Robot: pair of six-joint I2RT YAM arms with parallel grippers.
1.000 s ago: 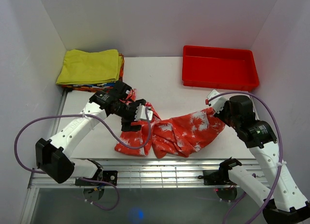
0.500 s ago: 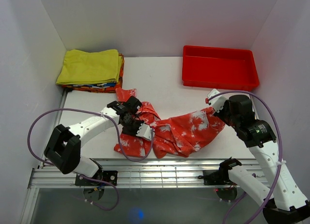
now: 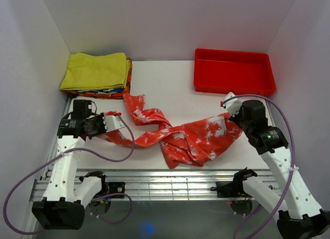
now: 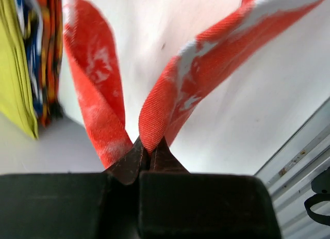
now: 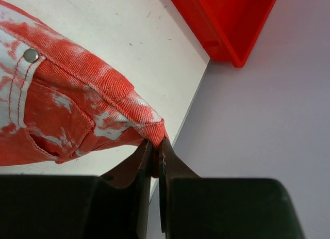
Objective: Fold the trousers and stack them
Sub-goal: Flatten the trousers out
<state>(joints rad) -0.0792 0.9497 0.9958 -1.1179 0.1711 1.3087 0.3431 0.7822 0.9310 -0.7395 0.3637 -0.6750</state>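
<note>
Long red-orange cloth trousers with white blotches [image 3: 192,139] lie strung across the white table [image 3: 175,86], bunched near its front edge. My left gripper [image 4: 149,147] is clamped on a fold of one leg at the table's left side. My right gripper [image 5: 155,146] pinches the waistband corner at the right side.

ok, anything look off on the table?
Only the trousers: pinched between the left gripper and right gripper, they lie twisted and bunched, one leg wound like a rope. Nothing looks spilled or damaged.
</note>
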